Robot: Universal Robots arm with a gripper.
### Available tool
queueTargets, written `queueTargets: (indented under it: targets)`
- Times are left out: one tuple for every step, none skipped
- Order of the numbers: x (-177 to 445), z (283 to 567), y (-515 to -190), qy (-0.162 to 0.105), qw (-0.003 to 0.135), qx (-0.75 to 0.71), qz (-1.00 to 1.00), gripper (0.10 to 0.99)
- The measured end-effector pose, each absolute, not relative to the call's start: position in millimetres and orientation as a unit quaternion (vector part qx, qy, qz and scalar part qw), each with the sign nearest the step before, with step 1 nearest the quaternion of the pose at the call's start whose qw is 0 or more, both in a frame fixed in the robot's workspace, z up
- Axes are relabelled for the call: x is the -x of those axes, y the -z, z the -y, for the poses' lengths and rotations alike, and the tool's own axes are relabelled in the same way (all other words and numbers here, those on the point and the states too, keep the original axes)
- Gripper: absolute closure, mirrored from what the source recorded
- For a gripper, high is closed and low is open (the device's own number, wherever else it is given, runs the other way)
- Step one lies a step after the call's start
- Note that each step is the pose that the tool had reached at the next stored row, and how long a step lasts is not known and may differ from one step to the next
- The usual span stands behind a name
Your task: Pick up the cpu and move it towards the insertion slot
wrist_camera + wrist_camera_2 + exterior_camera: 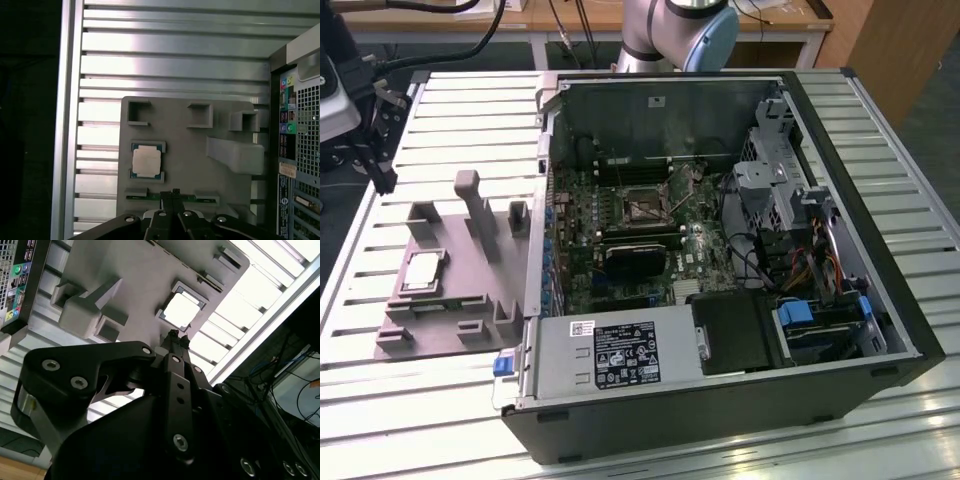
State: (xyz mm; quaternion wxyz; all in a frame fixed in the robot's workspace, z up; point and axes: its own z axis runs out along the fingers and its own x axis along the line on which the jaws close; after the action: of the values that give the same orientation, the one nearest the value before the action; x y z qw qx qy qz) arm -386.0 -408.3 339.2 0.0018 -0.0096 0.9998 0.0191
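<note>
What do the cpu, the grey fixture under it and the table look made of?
The cpu: metal lid, likely; pale silvery top catching light, greenish board edge. The grey fixture: matte plastic, probably; dull, uniform, no glare. The table: ribbed metal, aluminium-looking; bright reflective slats.

In the first wrist view the gripper (pixel 173 193) is cut off by the picture's edge, and its black body hides the nearest rim of the grey fixture (pixel 185 150). The computer case (pixel 306 200) runs out of that picture too. In the second wrist view glare bleaches the cpu (pixel 181 310) to a blank white patch. In the exterior view the robot arm (pixel 665 30) is cropped above its joint, the counter (pixel 470 110) runs past the edges, and the insertion slot (pixel 642 206) is too small to judge its centre.
</note>
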Motion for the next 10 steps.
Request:
queueTargets:
  targets:
    - [386.5, 408.3, -337.6, -0.019, 0.003, 0.010, -1.000, 0.984]
    - [387.0, 408.3, -335.8, -0.019, 0.004, 0.010, -1.000, 0.984]
    - [387.6, 408.3, -334.1, -0.019, 0.004, 0.010, -1.000, 0.984]
    - [388.3, 408.3, -332.4, -0.019, 0.005, 0.010, -1.000, 0.984]
    - [388.9, 408.3, -330.7, -0.019, 0.006, 0.010, -1.000, 0.984]
    - [389.6, 408.3, -329.3, -0.019, 0.007, 0.010, -1.000, 0.984]
    - [390.3, 408.4, -328.2, -0.019, 0.009, 0.010, -1.000, 0.984]
    - [391.0, 408.4, -326.9, -0.019, 0.011, 0.010, -1.000, 0.984]
    - [391.8, 408.3, -325.5, -0.019, 0.013, 0.010, -1.000, 0.984]
    - [392.5, 408.3, -324.3, -0.019, 0.015, 0.010, -1.000, 0.984]
